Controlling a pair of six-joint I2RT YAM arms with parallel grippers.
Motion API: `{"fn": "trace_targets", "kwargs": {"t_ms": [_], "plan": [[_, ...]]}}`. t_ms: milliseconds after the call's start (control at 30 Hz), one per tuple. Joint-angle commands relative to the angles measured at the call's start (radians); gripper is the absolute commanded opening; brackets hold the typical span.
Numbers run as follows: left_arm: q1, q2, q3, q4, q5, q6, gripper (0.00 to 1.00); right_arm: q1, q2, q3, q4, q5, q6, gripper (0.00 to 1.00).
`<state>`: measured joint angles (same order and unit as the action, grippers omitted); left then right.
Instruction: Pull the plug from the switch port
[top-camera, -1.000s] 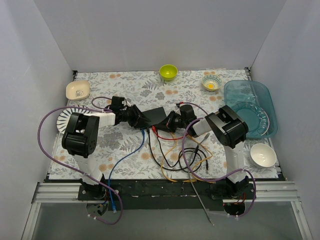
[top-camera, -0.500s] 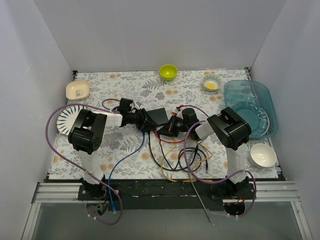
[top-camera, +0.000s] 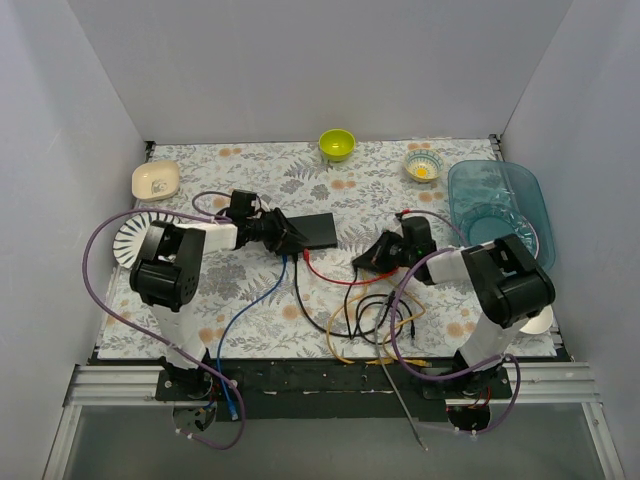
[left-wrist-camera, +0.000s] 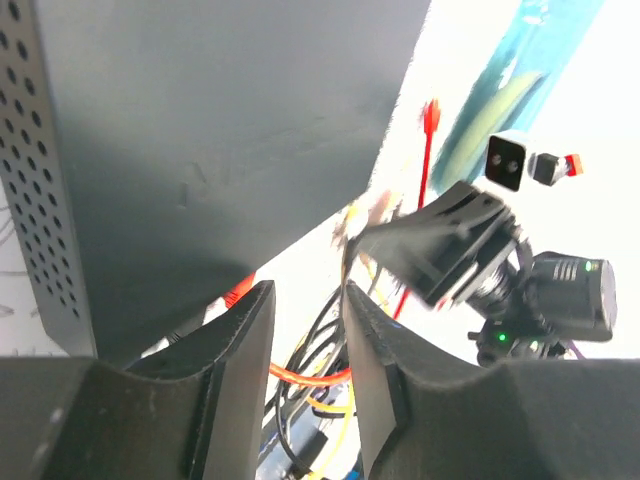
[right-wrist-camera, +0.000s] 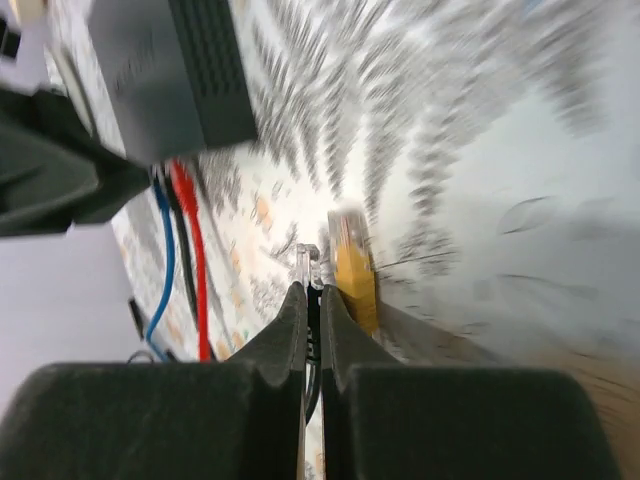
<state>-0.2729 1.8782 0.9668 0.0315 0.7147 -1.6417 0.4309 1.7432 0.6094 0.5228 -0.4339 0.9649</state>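
Pretty sure I'm driving in a lab test cell here: plain white panel walls (top-camera: 300, 60) box in the floral-print tablecloth (top-camera: 270, 165), with a bare aluminium frame rail (top-camera: 110, 385) up front.

We note: right gripper (right-wrist-camera: 312, 300) pinched tight on clear plug (right-wrist-camera: 308, 258), yellow plug (right-wrist-camera: 350, 270) just beside. Switch (right-wrist-camera: 170, 70) well apart; red cable (right-wrist-camera: 188, 240), blue cable (right-wrist-camera: 165, 270) trail beneath it. Desk cloth (right-wrist-camera: 480, 120) blurred.

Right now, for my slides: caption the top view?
Left gripper at the edge of the black switch; right gripper, shut on a cable plug, apart from it.
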Motion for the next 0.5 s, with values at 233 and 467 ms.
{"fn": "trace_targets", "kwargs": {"t_ms": [233, 467], "plan": [[0.02, -0.157, 0.026, 0.053, -0.057, -0.001, 0.37, 0.003, -0.106, 0.252, -0.231, 0.133, -0.224, 0.57], [0.029, -0.09, 0.05, -0.06, -0.153, 0.016, 0.37, 0.133, 0.036, 0.417, -0.247, 0.066, -0.233, 0.59]]}}
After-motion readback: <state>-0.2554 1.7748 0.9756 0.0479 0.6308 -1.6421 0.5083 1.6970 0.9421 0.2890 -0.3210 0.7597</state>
